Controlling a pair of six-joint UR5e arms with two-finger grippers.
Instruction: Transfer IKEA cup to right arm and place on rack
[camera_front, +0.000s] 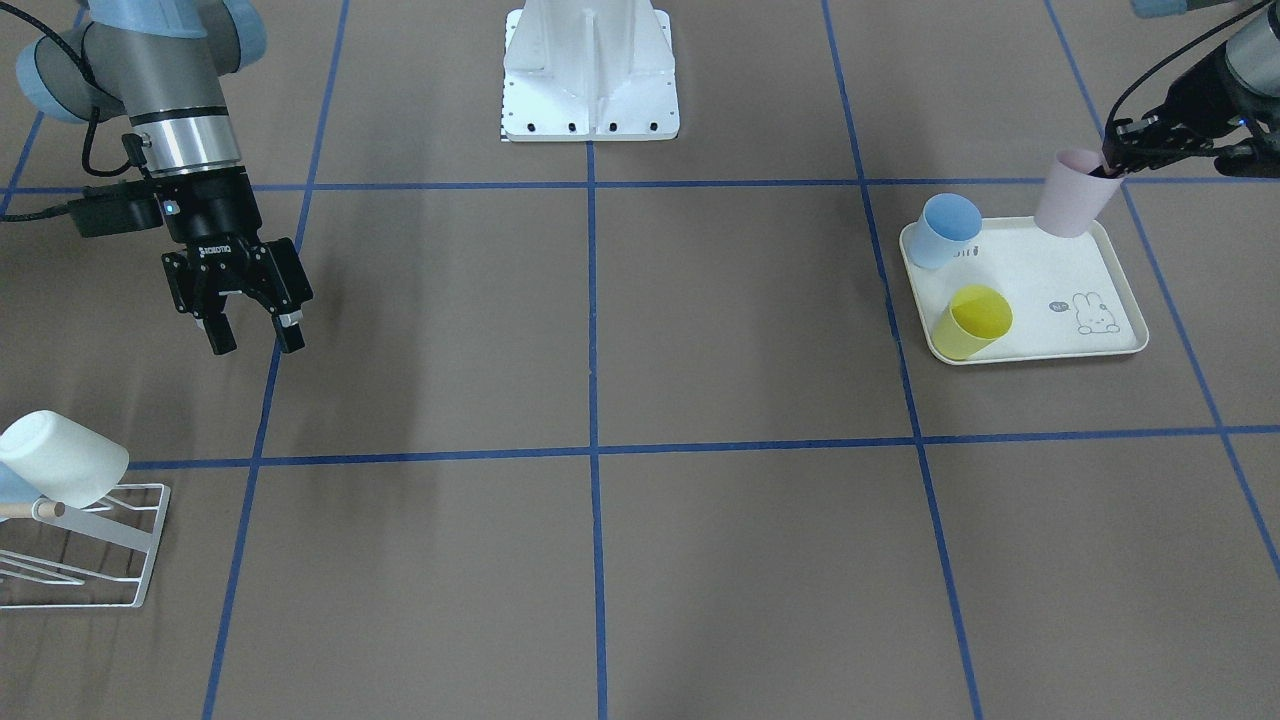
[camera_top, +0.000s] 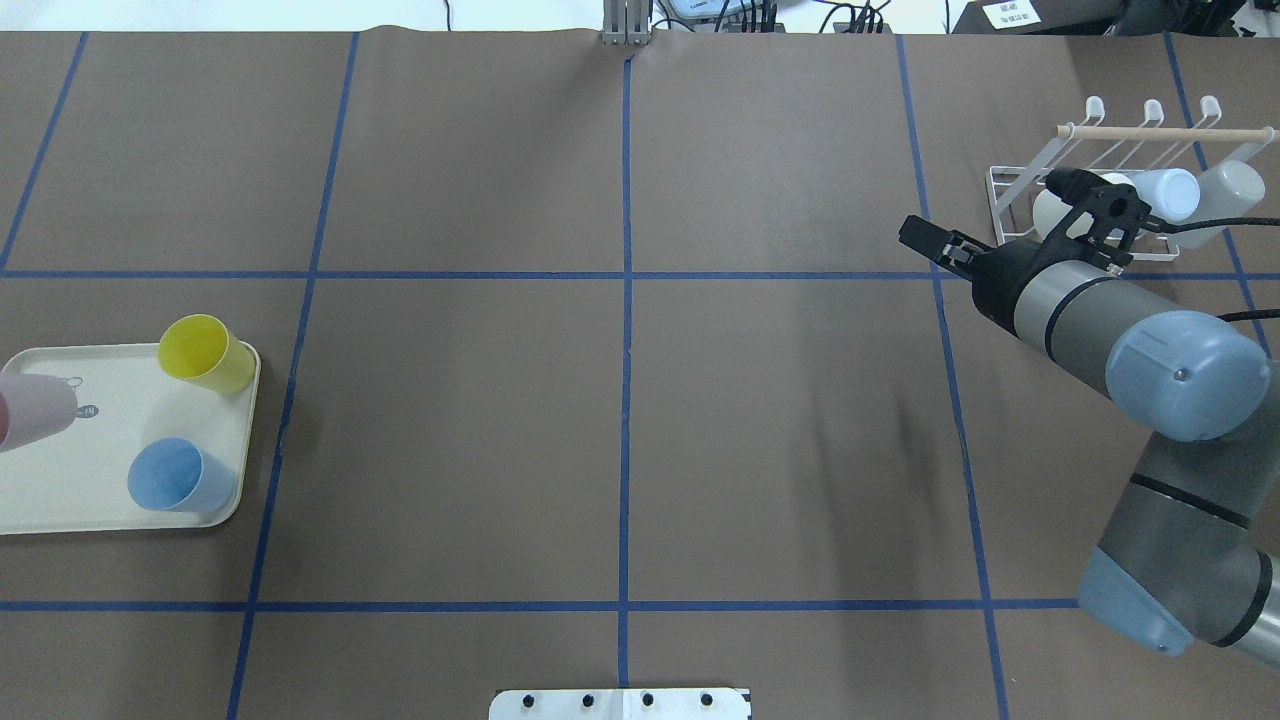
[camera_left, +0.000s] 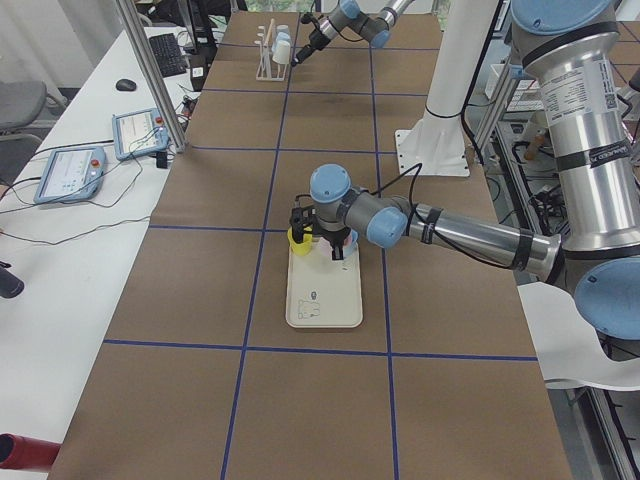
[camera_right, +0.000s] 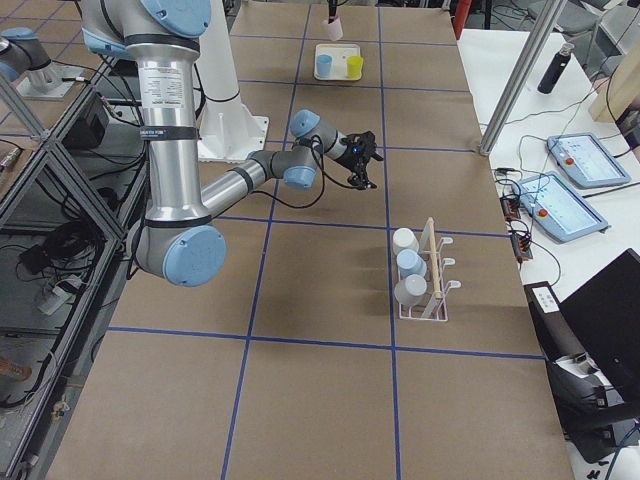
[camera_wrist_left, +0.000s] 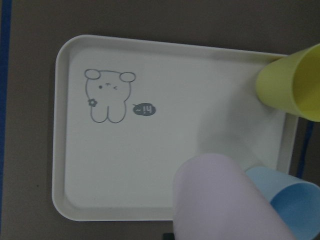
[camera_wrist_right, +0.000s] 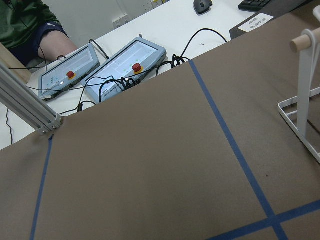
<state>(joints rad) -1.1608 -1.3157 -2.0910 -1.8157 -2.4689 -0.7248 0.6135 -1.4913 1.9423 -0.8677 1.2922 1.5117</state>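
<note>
While the left gripper (camera_front: 1125, 155) clamps the rim of the tilted pink cup (camera_front: 1075, 195) over the tray (camera_front: 1040, 358), the right gripper (camera_front: 257, 342) hangs open. The rack (camera_top: 1150, 131) stands well apart, on the right.

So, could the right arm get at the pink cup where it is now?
Probably not: the left gripper holds the pink cup at the tray at one table end; the right gripper hangs open by the rack at the other.
</note>
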